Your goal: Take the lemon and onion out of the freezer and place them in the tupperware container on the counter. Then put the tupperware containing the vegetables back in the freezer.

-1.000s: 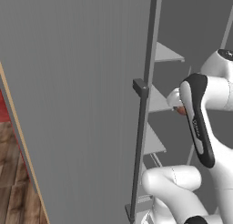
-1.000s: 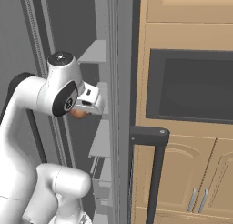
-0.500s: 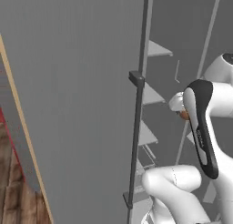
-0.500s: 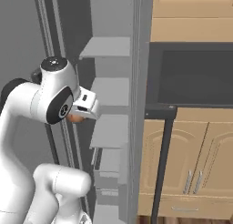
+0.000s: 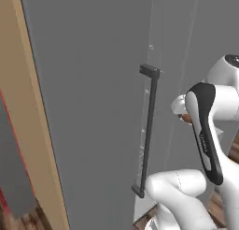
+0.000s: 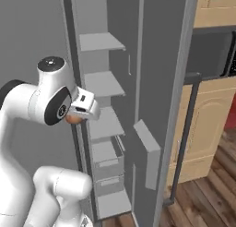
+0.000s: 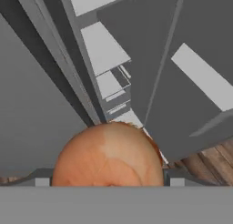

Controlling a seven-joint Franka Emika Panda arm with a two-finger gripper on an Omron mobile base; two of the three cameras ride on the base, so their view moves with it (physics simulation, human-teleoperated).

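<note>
Setting: grey freezer (image 6: 115, 83) standing open, light shelves stacked down the middle of the right base view; wooden floor at lower right; tan cabinets and a dark oven front at upper right.
Door: grey freezer door (image 6: 161, 106) swung out, right of centre in the right base view, white bin on its inner face; dark bar handle (image 5: 148, 131) running down the centre of the left base view.
Onion: onion (image 7: 108, 155) bottom centre of the hand view, sitting between the finger tips; a sliver of orange under the white hand at left centre of the right base view.
Gripper: gripper (image 6: 79, 116) closed onto the onion, fingers held wide by its girth, one on each side.
Handling: judged light and firm, round and smooth-skinned, so prone to roll or squirt out of a flat two-point pinch; hold best kept across the widest middle, as appears now.
Edges: freezer frame post just beside the hand; shelf fronts close behind; door edge and bin to the right.
Open room: gap between frame and door looks adequate for pulling straight back; sideways swing risks the door.
Not located: lemon, tupperware container, counter.
</note>
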